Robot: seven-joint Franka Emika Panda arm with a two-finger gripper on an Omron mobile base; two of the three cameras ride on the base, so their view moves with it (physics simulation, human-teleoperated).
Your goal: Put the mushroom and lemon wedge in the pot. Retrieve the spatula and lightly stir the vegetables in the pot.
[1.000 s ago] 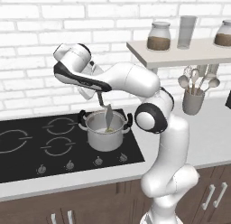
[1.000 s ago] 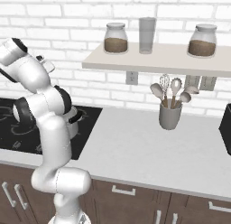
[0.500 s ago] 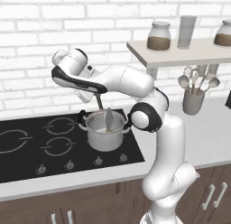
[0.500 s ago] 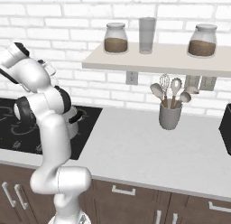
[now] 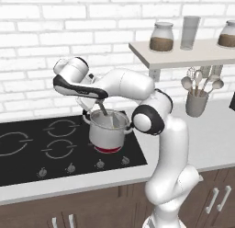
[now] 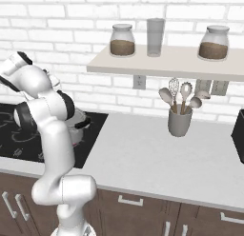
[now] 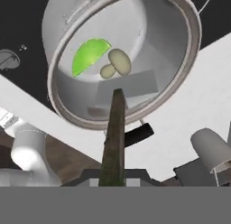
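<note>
The steel pot (image 5: 109, 133) stands on the black cooktop's right front burner, and part of it peeks out behind my arm (image 6: 79, 125). Seen from above, the pot (image 7: 191, 47) holds a bright green lemon wedge (image 7: 89, 54) with a tan mushroom (image 7: 118, 61) right beside it. My gripper (image 5: 98, 99) hangs just over the pot's rim, shut on the spatula's dark handle (image 7: 114, 133). Its grey blade (image 7: 128, 85) rests inside the pot near the mushroom. The handle (image 5: 104, 110) slants down into the pot.
The cooktop (image 5: 41, 144) stretches left of the pot, with knobs along its front. A grey utensil cup (image 5: 196, 103) with spoons and a whisk sits on the counter to the right, under a shelf (image 5: 183, 57) holding jars and a glass.
My hand has shifted slightly left and down over the pot, and the spatula has swept a little with it inside the pot. The pot has tipped and shifted, baring part of the red burner under it.
</note>
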